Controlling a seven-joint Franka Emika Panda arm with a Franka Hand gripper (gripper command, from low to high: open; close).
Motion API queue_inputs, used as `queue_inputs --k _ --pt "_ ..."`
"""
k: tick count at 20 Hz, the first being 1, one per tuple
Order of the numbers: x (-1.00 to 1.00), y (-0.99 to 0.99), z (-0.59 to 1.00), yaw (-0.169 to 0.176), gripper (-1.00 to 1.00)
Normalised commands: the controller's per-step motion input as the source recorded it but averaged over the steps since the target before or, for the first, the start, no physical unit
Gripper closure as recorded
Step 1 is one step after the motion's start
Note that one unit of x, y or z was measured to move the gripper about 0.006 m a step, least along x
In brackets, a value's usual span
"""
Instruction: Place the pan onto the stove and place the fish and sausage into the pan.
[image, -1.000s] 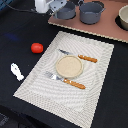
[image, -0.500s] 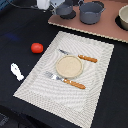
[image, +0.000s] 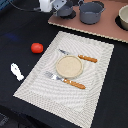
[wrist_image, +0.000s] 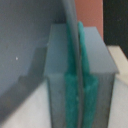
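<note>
Black tabletop (image: 107, 95) throughout, with a pale woven placemat (image: 95, 65) laid across the middle. Pinkish-brown stove (image: 107, 27) along the far edge, toward the exterior view's right. On the placemat: a tan round plate (image: 69, 66) between a knife (image: 80, 56) and a fork (image: 66, 80), both orange-handled. Larger grey pot (image: 91, 12) standing on the stove. Small dark pan (image: 65, 10) at the stove's far left end, gripper (image: 56, 6) right at it. Red sausage (image: 37, 47) on bare table left of the placemat; white fish (image: 17, 71) nearer and further left, well apart from the pan.

Only from the wrist view: teal-padded fingers (wrist_image: 86, 70) pinched together on the pan's thin rim (wrist_image: 74, 45), grey pan wall filling one side, strip of stove surface beyond. Only from the exterior view: the whole layout, fish and sausage included.
</note>
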Motion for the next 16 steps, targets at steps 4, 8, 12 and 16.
queue_inputs --k 4,8,12,16 --pt "0.04 0.47 -0.08 0.000 1.00" --pt "0.17 0.51 0.00 0.000 1.00" --pt "0.35 0.43 0.00 -0.006 1.00" --pt "0.45 0.31 0.00 -0.024 1.00"
